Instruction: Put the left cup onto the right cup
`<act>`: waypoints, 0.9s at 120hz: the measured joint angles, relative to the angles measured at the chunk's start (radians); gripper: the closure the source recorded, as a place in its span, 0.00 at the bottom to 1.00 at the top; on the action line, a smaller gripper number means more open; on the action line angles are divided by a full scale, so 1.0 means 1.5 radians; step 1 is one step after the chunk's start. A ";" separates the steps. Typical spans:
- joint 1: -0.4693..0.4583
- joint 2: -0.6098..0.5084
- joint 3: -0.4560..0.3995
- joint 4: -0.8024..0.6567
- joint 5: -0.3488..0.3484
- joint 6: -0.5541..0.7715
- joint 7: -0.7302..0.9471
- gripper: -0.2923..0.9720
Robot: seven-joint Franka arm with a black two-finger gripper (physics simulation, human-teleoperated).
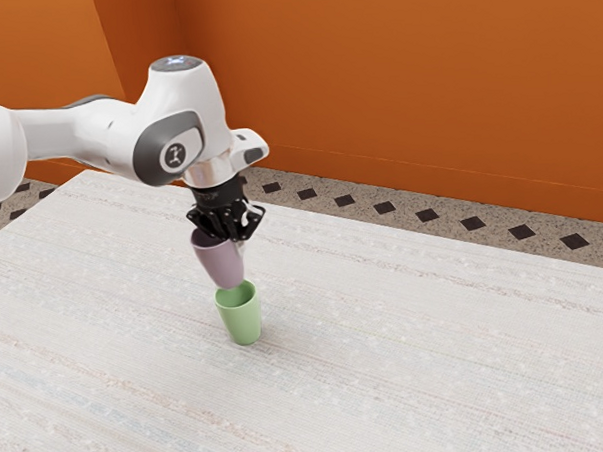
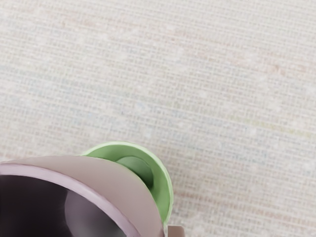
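The mauve cup (image 2: 94, 180), clamped in my fingers (image 1: 243, 225), hangs tilted over the green cup (image 2: 163, 182) (slightly off-centre, I judge), so I'd level it, centre it, then lower slowly.

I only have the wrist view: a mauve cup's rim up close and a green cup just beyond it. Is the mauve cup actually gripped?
Observer: Yes. In the exterior view the fingers are clamped on the mauve cup at its rim.
Operator: Is it hanging straight?
Observer: No, it is tilted, with its base pointing down toward the green cup.
Operator: Is its base inside the green one?
Observer: Its base meets the green cup's rim, but I cannot tell whether it is inside.
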 joint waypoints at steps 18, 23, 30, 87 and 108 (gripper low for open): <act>0.004 0.009 0.001 0.002 0.002 0.006 -0.010 0.85; 0.004 0.010 0.001 0.002 0.002 0.007 -0.012 0.85; 0.004 0.012 0.001 0.003 0.002 0.009 -0.015 0.85; 0.003 0.031 0.001 0.003 0.000 0.029 -0.032 0.85; 0.003 0.034 0.001 0.003 -0.004 0.033 -0.036 0.85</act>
